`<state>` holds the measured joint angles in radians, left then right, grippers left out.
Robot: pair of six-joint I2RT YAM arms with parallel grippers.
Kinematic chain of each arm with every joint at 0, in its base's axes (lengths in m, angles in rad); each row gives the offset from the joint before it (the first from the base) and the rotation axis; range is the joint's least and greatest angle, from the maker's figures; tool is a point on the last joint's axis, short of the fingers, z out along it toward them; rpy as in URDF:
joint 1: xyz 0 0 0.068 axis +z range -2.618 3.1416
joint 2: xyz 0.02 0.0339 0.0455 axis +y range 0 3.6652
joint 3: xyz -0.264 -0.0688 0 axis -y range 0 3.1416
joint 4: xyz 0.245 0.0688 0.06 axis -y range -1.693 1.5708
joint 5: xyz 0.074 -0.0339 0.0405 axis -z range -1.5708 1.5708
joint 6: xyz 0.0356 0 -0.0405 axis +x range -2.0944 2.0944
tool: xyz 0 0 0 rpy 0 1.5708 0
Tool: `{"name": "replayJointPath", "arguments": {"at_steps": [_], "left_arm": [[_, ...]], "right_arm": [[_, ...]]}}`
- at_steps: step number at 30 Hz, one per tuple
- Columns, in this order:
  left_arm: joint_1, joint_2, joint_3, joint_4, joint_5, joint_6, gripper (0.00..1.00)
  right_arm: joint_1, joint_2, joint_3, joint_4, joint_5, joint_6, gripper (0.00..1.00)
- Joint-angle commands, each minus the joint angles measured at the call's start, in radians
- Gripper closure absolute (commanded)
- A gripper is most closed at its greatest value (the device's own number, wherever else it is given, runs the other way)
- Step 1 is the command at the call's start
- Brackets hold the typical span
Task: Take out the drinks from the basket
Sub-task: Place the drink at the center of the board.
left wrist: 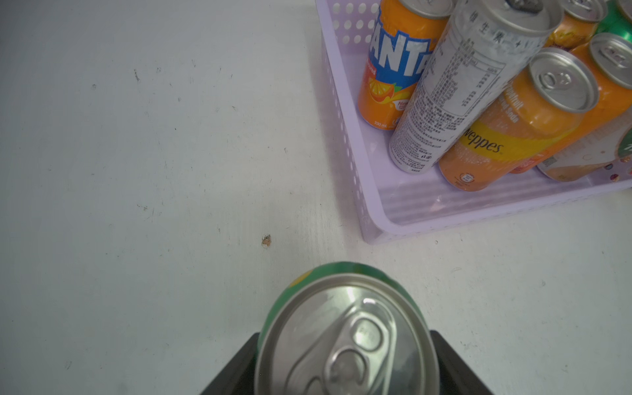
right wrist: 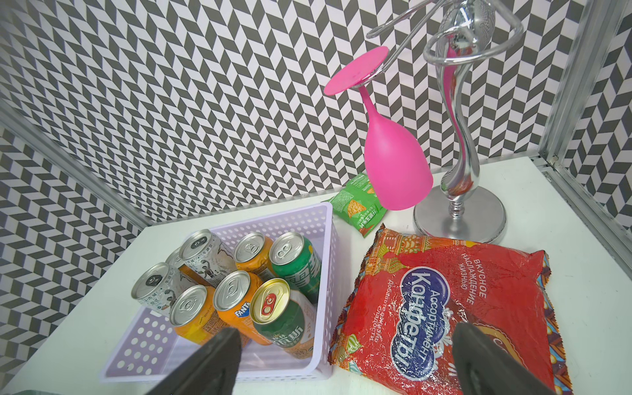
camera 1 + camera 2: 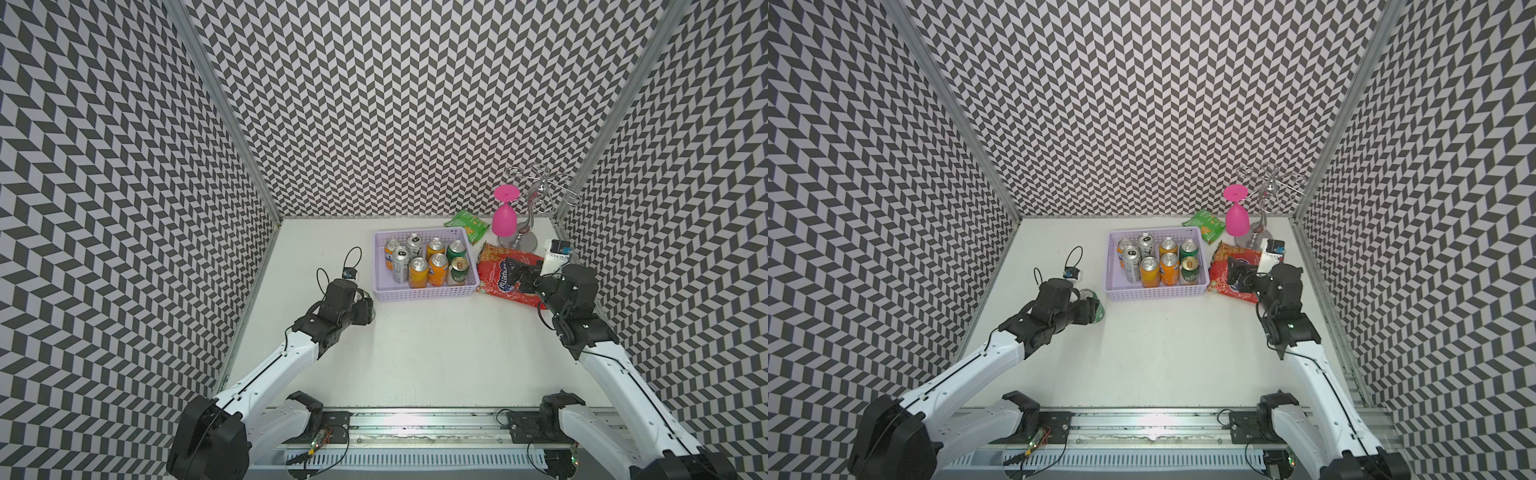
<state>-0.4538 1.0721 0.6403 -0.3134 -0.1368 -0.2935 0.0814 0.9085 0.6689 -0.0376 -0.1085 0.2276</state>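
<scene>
**Step in hand: set down the removed can**

1. The table is the set-down surface; the free area lies at 7 o'clock from the basket.
2. My left gripper pinches one green can by its sides, upright, outside the basket and near its 7 o'clock corner. I cannot tell whether the base touches the table.
3. My judgement: lower it straight and level until the base is flat, then spread the fingers and back away toward 6 o'clock. Tilting risks a topple, and drifting toward 1 o'clock risks knocking the lattice wall.
4. My right gripper hangs with fingers spread wide and empty above the red snack bag, at 3 o'clock from the basket.

**Container contents**

The basket holds eight upright cans, packed toward 12 and 3 o'clock:
- two slim silver cans
- four orange cans
- two green cans

Its 7 o'clock corner is bare.
</scene>
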Motion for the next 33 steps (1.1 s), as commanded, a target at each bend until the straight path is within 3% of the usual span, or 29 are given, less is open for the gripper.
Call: {"name": "replayJointPath", "arguments": {"at_steps": [1, 13, 33], "left_arm": [[-0.008, 0.000, 0.000, 0.134, -0.053, -0.004, 0.48], [-0.027, 0.064, -0.028, 0.181, -0.062, -0.001, 0.43], [-0.028, 0.041, 0.059, 0.157, 0.002, 0.043, 0.14]], "right_arm": [[-0.006, -0.015, 0.000, 0.030, 0.006, -0.010, 0.00], [-0.006, -0.007, 0.003, 0.035, 0.002, -0.011, 0.00], [-0.008, -0.007, 0.018, 0.033, -0.002, -0.023, 0.01]]}}
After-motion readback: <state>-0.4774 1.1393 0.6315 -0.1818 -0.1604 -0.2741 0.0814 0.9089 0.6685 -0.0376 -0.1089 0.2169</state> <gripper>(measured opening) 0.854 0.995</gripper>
